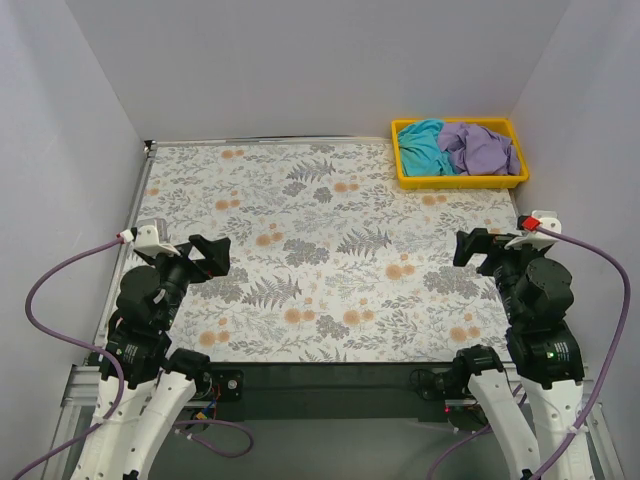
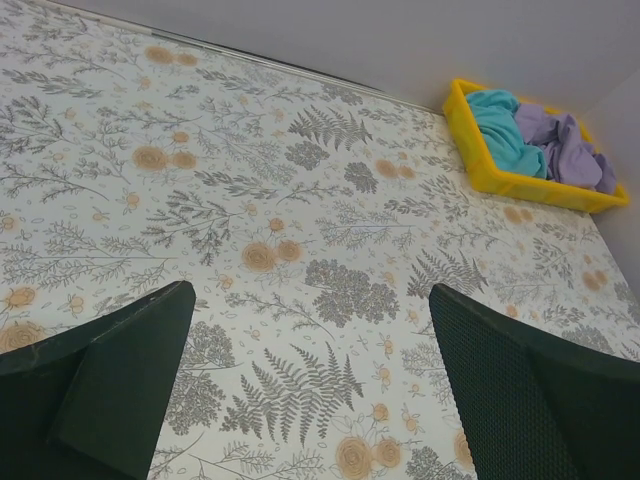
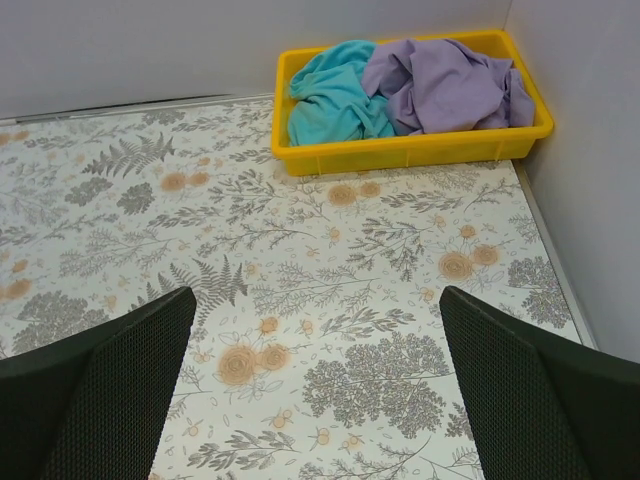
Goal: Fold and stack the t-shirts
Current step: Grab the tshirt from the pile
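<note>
So, nothing is started yet as far as we can see. Near edge: our left claw (image 1: 213,256) and right claw (image 1: 472,247) hover over the counter (image 1: 300,210), both spread wide and holding nothing. Far right corner: the yellow tray (image 1: 460,181) holds both t-shirts, crumpled and touching, with the teal shirt (image 1: 420,146) on its left and the lavender shirt (image 1: 484,150) on its right. We reckon everything is left to do: pull each out, flatten, fold, stack.

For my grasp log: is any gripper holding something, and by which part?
Nothing is held. The left gripper and right gripper are open; the teal t-shirt and lavender t-shirt lie in the yellow tray.
</note>
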`<action>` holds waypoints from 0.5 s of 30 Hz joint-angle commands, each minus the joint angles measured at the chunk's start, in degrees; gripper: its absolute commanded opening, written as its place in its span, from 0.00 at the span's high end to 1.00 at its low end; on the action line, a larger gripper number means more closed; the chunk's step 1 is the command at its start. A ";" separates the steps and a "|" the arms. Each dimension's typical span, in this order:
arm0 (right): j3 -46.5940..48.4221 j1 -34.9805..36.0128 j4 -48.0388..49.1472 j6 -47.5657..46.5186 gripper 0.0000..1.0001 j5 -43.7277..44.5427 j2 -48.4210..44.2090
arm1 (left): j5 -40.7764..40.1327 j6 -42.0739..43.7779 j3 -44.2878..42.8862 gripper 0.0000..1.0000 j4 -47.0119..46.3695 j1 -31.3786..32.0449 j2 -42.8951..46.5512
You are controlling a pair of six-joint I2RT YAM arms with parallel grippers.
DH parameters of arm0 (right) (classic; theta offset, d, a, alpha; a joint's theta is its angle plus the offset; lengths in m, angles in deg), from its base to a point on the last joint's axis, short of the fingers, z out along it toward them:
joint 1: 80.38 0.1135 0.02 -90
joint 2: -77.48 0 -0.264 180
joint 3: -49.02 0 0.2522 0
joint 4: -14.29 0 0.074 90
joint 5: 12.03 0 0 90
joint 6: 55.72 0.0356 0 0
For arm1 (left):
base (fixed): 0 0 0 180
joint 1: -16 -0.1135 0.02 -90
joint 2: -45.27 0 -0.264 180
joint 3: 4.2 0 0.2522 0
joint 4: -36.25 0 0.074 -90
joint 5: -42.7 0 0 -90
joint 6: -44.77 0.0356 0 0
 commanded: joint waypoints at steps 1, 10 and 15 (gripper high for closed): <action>1.01 -0.07 1.19 -0.19 0.02 0.64 1.07 | -0.99 -0.24 0.62 0.02 -0.45 -0.39 -0.11; 2.06 -0.07 2.24 -0.89 0.02 0.29 8.00 | -3.45 -1.46 0.27 0.02 0.95 -0.39 -0.28; 4.43 -0.07 3.91 -2.12 0.02 5.99 16.44 | -4.06 -4.19 1.24 0.02 0.87 -0.39 -0.63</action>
